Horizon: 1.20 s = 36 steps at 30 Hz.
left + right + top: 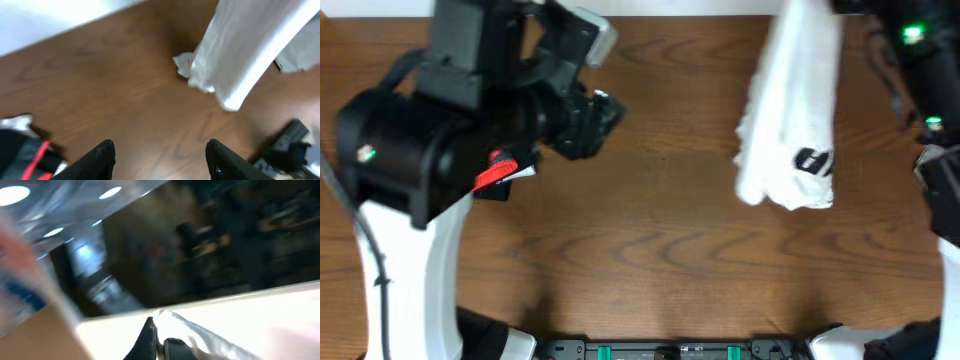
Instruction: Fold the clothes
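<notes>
The right claw [159, 344] is pressed together, pinching a fold of the white T-shirt [790, 110]. The cloth runs out just ahead of its fingertips and hangs as a long bunched column, its crumpled lower end down at the wooden table [650, 250]. The left claw [160, 150] stands spread, gripping nothing. The T-shirt is ahead of it and to its right, well apart from both fingers. A black garment with a red band [27, 155] lies near its left finger.

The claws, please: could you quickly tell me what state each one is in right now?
Left claw: open, holding nothing.
Right claw: closed on the white T-shirt.
</notes>
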Each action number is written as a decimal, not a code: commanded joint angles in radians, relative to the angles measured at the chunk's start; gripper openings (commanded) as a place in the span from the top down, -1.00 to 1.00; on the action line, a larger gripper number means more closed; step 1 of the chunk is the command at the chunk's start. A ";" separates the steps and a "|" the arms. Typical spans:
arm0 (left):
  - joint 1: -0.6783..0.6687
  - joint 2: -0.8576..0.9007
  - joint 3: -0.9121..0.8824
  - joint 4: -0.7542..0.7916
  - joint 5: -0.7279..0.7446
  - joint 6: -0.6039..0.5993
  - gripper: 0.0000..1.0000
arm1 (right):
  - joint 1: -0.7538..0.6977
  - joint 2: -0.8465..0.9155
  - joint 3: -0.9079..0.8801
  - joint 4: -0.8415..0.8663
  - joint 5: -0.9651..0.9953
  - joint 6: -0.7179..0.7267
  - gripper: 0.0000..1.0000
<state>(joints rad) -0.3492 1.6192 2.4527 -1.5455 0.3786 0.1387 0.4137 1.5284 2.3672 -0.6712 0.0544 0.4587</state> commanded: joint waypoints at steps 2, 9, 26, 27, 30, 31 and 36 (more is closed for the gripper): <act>0.050 -0.084 0.008 0.010 -0.029 0.005 -0.21 | 0.120 0.032 0.010 0.036 0.566 -0.031 0.97; 0.053 -0.108 0.007 0.013 -0.028 -0.006 -0.21 | 0.192 0.060 0.010 0.130 1.092 -0.230 0.97; -0.084 0.014 -0.017 -0.080 0.212 0.098 -0.19 | 0.255 0.061 0.010 0.136 1.086 -0.281 0.97; -0.095 0.024 -0.028 -0.077 0.204 0.121 -0.20 | 0.255 0.061 0.010 0.133 1.075 -0.281 0.98; -0.108 0.055 -0.089 -0.046 0.193 0.166 -0.19 | 0.256 0.061 0.010 0.121 1.033 -0.281 0.97; -0.108 0.065 -0.114 -0.029 0.193 0.180 -0.20 | 0.256 0.061 0.010 0.118 1.033 -0.281 0.98; -0.106 0.102 -0.201 0.052 0.177 0.206 -0.19 | 0.269 0.053 0.010 0.098 0.948 -0.281 0.98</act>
<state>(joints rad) -0.4553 1.6997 2.2833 -1.5105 0.5613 0.2905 0.6655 1.5990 2.3665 -0.5690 1.0851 0.1928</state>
